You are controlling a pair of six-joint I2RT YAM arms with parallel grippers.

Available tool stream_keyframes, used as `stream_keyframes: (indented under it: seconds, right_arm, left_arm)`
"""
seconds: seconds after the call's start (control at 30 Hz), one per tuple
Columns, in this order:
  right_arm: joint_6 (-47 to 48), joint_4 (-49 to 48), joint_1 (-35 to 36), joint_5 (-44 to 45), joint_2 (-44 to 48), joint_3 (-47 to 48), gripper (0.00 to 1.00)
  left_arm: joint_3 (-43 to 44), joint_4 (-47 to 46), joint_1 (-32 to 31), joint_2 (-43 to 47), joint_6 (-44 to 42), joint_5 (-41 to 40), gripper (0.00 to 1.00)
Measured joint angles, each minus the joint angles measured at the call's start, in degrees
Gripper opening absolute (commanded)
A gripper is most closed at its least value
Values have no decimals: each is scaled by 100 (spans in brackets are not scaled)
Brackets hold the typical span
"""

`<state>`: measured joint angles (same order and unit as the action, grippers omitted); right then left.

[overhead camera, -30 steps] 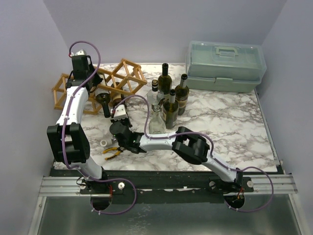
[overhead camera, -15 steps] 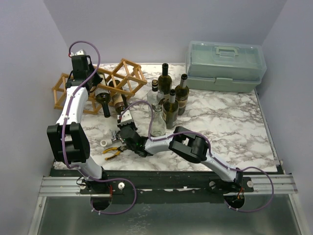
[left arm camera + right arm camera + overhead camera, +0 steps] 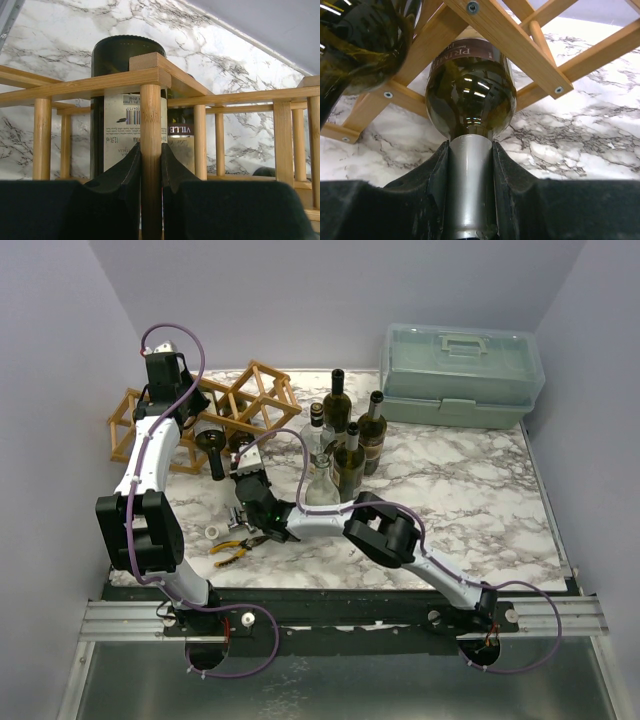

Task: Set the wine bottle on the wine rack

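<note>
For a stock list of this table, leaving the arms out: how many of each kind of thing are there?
Wine bottles: 7 (5 standing, 2 lying in the rack)
Wine rack: 1
Plastic toolbox: 1
Pliers: 1
Small white ring: 1
Silver metal tool: 1
Total: 12

Upright bottles [image 3: 350, 465] block passage beside the wine rack [image 3: 232, 395].
</note>
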<state>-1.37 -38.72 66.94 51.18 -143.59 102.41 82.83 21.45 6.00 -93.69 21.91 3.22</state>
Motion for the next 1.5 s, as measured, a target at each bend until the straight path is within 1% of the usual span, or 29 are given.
stream_keyframes:
  seconds: [0.27,0.37,0.47,0.57,0.6,0.63,0.73,0.87,0.9,1.03,1.17,1.33,1.5]
  right_arm:
    - [35,398,-136,-9,-533,863,1]
    - [37,516,-181,-68,-579,992,7]
    - [37,564,-203,-114,-579,1005,9]
    - [35,667,-236,-181,-579,1054,14]
    - [35,713,-254,-212,-579,1082,21]
    - [35,748,-269,-245,-579,1099,24]
    - [31,846,-310,-328,-579,1147,38]
    - [-101,955,-332,-411,-566,1088,58]
    - [-157,1021,-337,-433,-562,1045,61]
    - [-350,1410,-361,-586,-522,881,65]
    - [-579,1784,-363,-756,-304,605,71]
    - [-852,2146,-317,-953,166,363,84]
    - [-1134,2531,-243,-1134,649,282,93]
  left_arm:
    - [0,2,4,0,-9,46,0]
    - [0,2,4,0,-11,48,0]
    - [0,2,7,0,-11,48,0]
    - [0,2,7,-2,-9,57,0]
    - [2,2,15,-2,-7,66,0]
    - [2,2,15,-2,-2,72,0]
    - [7,4,17,-9,2,81,5]
    - [9,7,33,-9,15,90,15]
    - [9,9,39,-9,15,96,16]
    - [9,9,59,-9,31,129,23]
    - [9,42,70,-22,46,170,31]
    - [9,109,107,-22,72,195,42]
    - [9,105,107,-15,46,212,55]
